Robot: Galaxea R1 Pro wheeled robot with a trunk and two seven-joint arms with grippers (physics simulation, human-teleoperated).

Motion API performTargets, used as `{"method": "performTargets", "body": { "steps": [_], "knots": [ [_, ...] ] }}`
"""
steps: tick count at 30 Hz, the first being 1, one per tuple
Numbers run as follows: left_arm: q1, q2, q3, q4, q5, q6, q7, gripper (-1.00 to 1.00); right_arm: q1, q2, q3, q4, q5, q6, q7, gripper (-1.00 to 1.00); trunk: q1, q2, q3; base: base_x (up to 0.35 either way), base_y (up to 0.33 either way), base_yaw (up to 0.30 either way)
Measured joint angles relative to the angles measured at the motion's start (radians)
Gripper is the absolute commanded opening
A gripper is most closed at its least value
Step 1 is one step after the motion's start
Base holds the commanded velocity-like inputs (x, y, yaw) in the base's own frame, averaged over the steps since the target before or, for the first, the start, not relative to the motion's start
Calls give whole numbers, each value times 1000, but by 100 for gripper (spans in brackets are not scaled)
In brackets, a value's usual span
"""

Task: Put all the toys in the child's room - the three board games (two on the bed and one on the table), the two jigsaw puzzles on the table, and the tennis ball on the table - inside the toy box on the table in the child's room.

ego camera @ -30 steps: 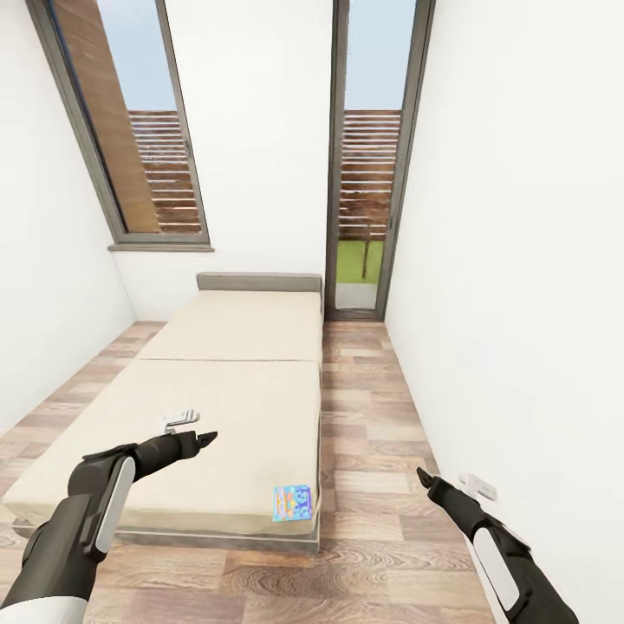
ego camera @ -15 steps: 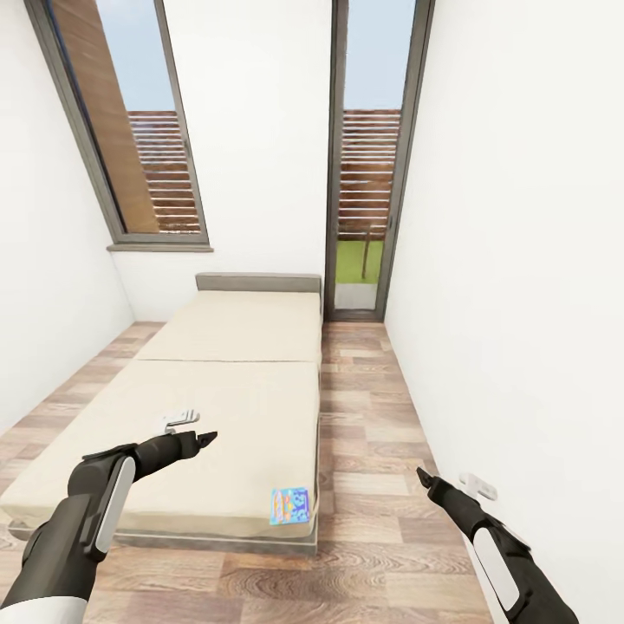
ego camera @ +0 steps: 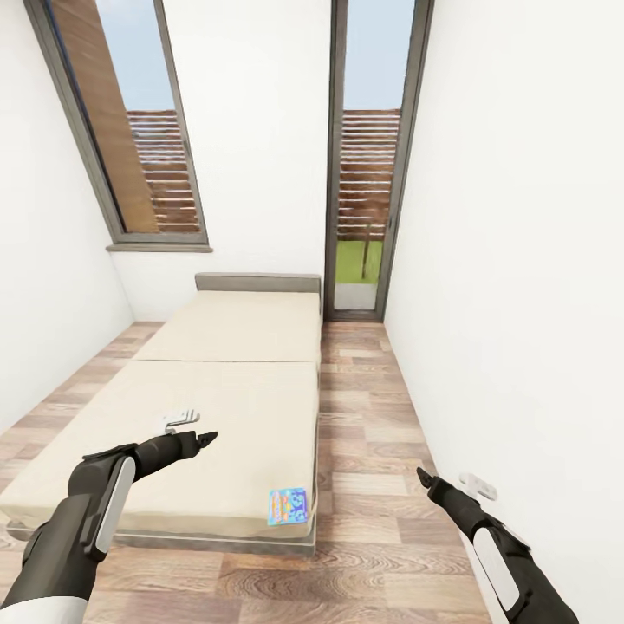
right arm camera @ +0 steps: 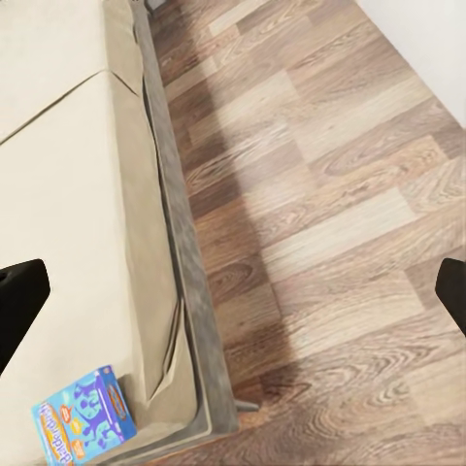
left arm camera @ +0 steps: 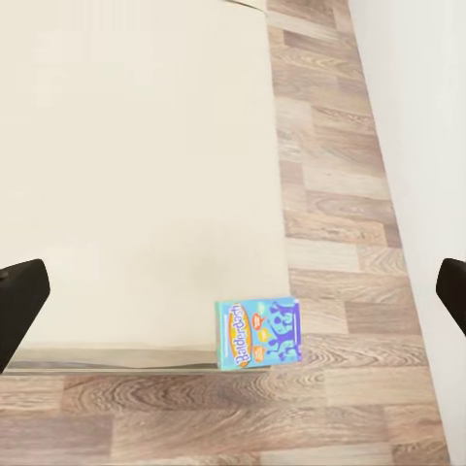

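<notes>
Left fingers apart | right fingers apart | small blue board game on bed corner

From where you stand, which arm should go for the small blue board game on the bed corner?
Probably the left. The left gripper already hangs over the bed, open and empty, and the small blue board game sits just ahead in its wrist view. The right gripper hangs over the floor beside the wall.
</notes>
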Motion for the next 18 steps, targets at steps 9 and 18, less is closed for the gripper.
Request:
{"method": "performTargets", "body": {
  "steps": [9, 18],
  "knots": [
    [0, 0, 0, 0, 0, 0, 0, 100, 0, 0, 0, 0, 0, 1, -1, 100, 0, 0, 0, 0, -65, 0],
    [0, 0, 0, 0, 0, 0, 0, 100, 0, 0, 0, 0, 0, 0, -1, 100, 0, 0, 0, 0, -3, 0]
  ]
}}
